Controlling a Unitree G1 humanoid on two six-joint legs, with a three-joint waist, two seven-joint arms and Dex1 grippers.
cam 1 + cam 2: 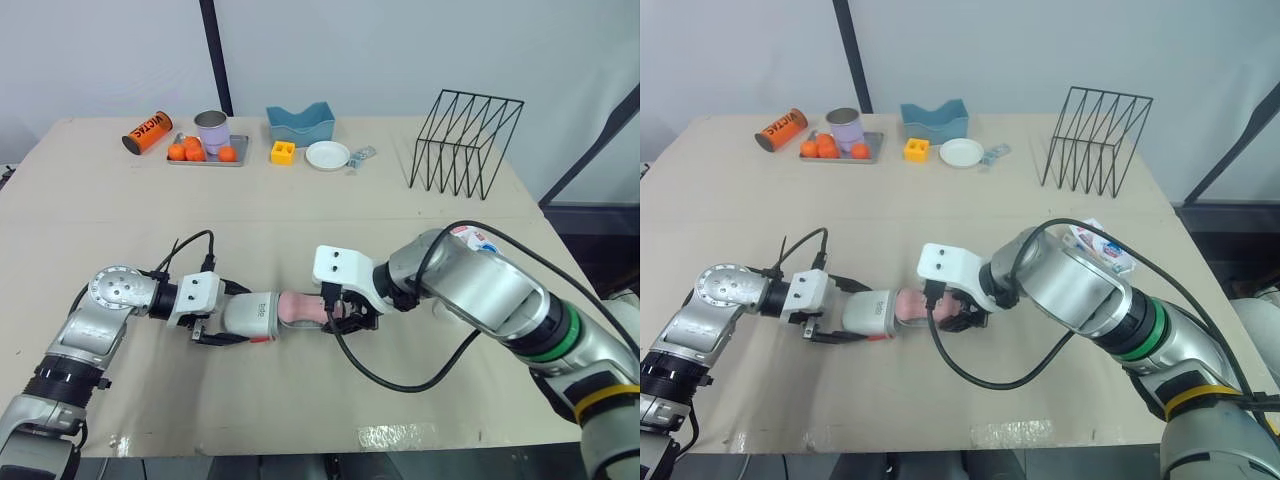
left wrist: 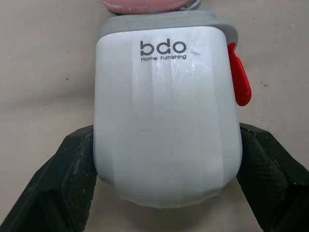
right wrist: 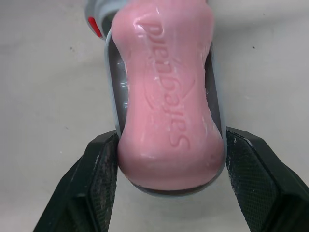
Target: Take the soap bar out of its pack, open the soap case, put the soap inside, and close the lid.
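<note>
Even, diffuse light is falling from overhead across the table [image 1: 300, 210], leaving only soft, faint shadows pooling close under the wire rack [image 1: 465, 140] at 1 o'clock and the tray [image 1: 208, 158] at 11 o'clock. A glossy patch [image 1: 400, 435] at 5 o'clock near the table's front edge is catching glare. Up close, the soap bar [image 3: 169, 96] and soap case [image 2: 166, 121] are showing a mild sheen.

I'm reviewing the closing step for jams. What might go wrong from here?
The pink soap bulges over the tray, so it may catch on the grey rim of the white case when the halves slide together. The right tool and left tool each pinch only an end; a hard push might slip either.
</note>
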